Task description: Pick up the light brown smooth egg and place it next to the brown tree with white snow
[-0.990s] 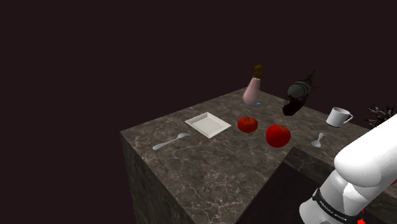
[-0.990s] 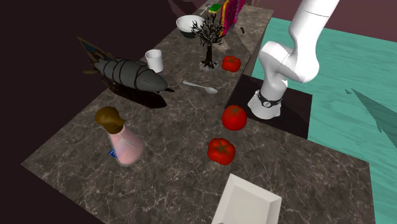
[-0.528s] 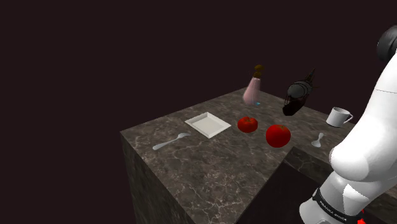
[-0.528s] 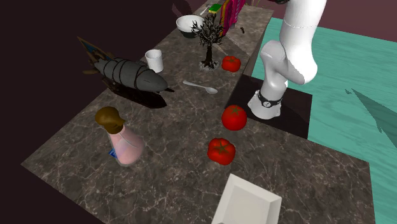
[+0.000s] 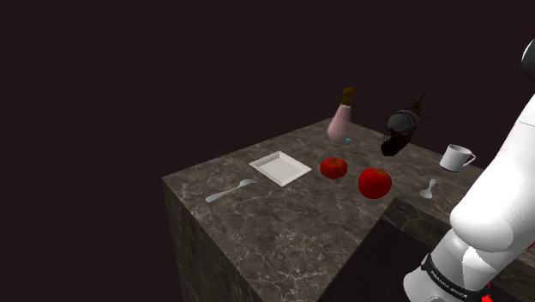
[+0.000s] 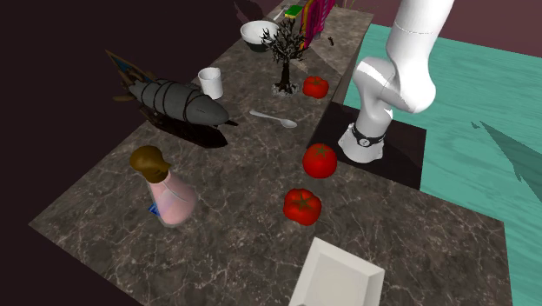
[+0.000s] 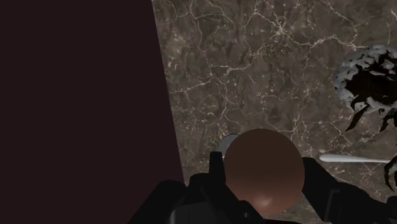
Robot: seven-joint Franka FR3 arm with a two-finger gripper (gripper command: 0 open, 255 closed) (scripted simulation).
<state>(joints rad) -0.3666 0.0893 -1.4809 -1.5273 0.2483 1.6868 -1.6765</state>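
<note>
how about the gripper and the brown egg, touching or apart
Touching. The wrist view shows the gripper clasping the brown egg from both sides, with no gap.

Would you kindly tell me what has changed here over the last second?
The white arm swung up: its upper link, lying low at the shoulder view's right edge a second ago, now stands nearly upright. The black gripper clasps the smooth brown egg. The white square plate, white mug and pink bottle stayed put.
</note>
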